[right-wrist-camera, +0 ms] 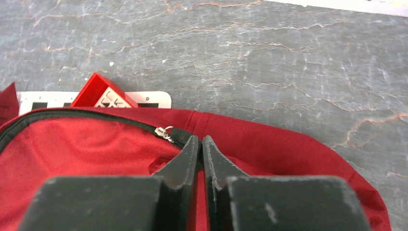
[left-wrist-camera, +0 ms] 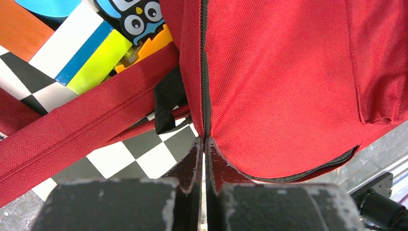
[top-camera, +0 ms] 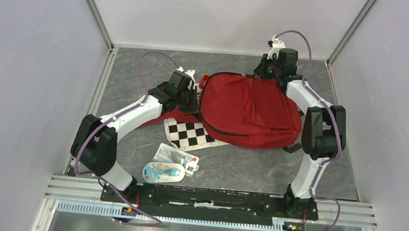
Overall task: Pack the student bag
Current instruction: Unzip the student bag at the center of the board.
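Note:
The student bag (top-camera: 247,111), a big red backpack with black zippers, lies in the middle of the table. My left gripper (top-camera: 195,95) is at its left edge. In the left wrist view its jaws (left-wrist-camera: 204,140) are shut, tips pinched on the bag's (left-wrist-camera: 288,82) black zipper line (left-wrist-camera: 204,72). My right gripper (top-camera: 267,73) is at the bag's far edge. In the right wrist view its jaws (right-wrist-camera: 201,139) are shut on the black zipper tape just right of the silver slider (right-wrist-camera: 165,132) on the bag (right-wrist-camera: 96,154).
A black-and-white chequered board (top-camera: 189,134) lies partly under the bag, with a red shoulder strap (left-wrist-camera: 72,130) over it. A colourful box (left-wrist-camera: 82,53) and a red box (right-wrist-camera: 103,94) lie beside the bag. Packets (top-camera: 176,158) and a blue pack (top-camera: 164,172) lie near the front.

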Tool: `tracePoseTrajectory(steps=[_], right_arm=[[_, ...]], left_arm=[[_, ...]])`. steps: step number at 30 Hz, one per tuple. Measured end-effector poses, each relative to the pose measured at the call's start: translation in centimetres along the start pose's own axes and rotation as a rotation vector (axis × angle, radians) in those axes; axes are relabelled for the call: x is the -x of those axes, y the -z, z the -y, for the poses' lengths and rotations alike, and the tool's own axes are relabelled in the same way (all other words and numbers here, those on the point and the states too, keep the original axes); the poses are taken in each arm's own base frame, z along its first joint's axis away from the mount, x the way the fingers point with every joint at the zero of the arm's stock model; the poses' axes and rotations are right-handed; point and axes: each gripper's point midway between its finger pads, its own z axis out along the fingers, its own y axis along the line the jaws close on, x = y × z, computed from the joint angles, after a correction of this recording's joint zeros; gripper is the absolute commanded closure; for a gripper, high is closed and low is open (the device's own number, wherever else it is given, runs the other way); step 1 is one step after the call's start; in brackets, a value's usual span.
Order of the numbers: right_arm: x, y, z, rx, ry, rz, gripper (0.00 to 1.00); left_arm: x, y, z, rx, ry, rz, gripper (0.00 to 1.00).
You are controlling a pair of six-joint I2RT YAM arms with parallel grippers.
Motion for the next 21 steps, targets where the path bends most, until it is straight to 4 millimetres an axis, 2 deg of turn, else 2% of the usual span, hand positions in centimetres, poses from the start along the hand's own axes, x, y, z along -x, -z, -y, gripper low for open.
tracePoseTrajectory(steps=[3, 4, 6, 8, 11, 14, 17, 21], right_arm=[[0.2, 0.2, 0.4, -0.034, 0.014, 0.004, 0.5], [0.4, 0.4, 0.6, -0.047, 0.023, 0.006, 0.47], [0.9, 1.2, 0.8, -0.072, 0.035, 0.008, 0.45], [1.7, 2.5, 0.7, -0.095, 0.05, 0.012, 0.44], [2.9, 5.1, 0.4, -0.124, 0.07, 0.019, 0.44], [2.8, 7.5, 0.1, -0.146, 0.087, 0.005, 0.43], [0.5, 9.2, 0.0, -0.154, 0.092, -0.06, 0.43], [-4.1, 9.9, 0.0, -0.134, 0.078, -0.187, 0.44]], left_arm=[[0.2, 0.3, 0.1, 0.004, -0.024, -0.003, 0.48], [0.3, 0.4, 0.1, 0.009, -0.032, -0.005, 0.36], [0.8, 0.7, 0.1, 0.021, -0.047, 0.002, 0.2], [1.9, 1.1, 0.4, 0.022, -0.054, 0.023, 0.1], [3.8, 1.9, 1.4, 0.009, -0.058, 0.065, 0.05], [6.1, 2.9, 2.9, -0.014, -0.066, 0.125, 0.02], [7.9, 3.9, 4.9, -0.05, -0.074, 0.172, 0.01], [9.4, 4.2, 8.2, -0.116, -0.083, 0.206, 0.01]])
